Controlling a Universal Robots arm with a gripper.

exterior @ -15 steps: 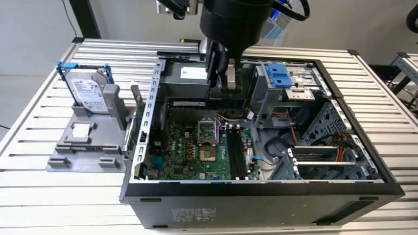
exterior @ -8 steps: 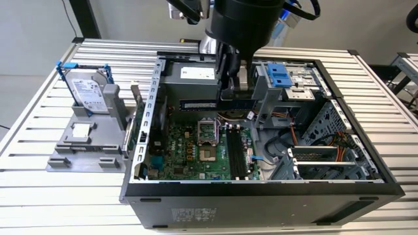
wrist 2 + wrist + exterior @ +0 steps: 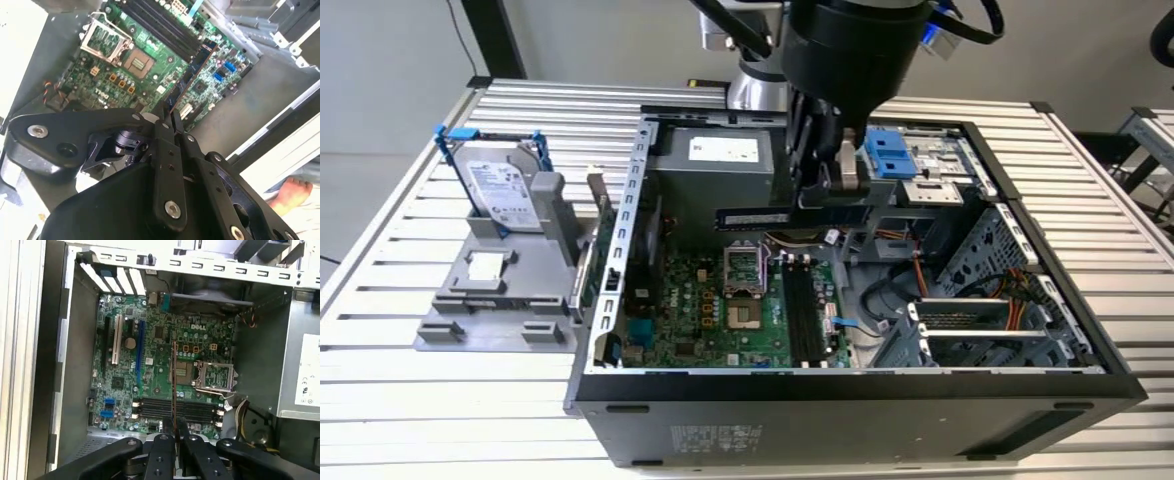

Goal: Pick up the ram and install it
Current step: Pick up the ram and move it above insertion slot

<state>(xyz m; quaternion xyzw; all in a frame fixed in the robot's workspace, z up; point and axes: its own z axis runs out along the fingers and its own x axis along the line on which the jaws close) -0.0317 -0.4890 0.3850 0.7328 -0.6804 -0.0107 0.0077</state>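
Black end effector (image 3: 817, 208) on the arm hangs inside an open computer case (image 3: 854, 420) that lies on a slatted metal tabletop (image 3: 400, 400). Its fingers are closed narrowly on the middle of the ram (image 3: 750, 216), a thin dark stick with chips. In the exterior view the ram is held level, and its free ends point toward the exterior view's left and right. It sits in front of the grey power supply (image 3: 720, 160) at the far side of the case. It is raised above the green motherboard (image 3: 707, 310) and apart from the black memory slots (image 3: 803, 310).

In the second wrist view the ram (image 3: 192, 75) reaches out from the end effector (image 3: 167, 114) over the board, near the silver processor socket (image 3: 107, 37). A person's hand (image 3: 292, 192) shows beyond the case wall.

In the first wrist view the ram (image 3: 174, 385) appears edge-on as a thin line rising from the end effector (image 3: 176, 427), crossing over the memory slots (image 3: 150, 410).

On the tabletop at the exterior view's left, right beside the case, a hard drive (image 3: 500, 195) in a blue frame stands on a grey holder (image 3: 494, 300).
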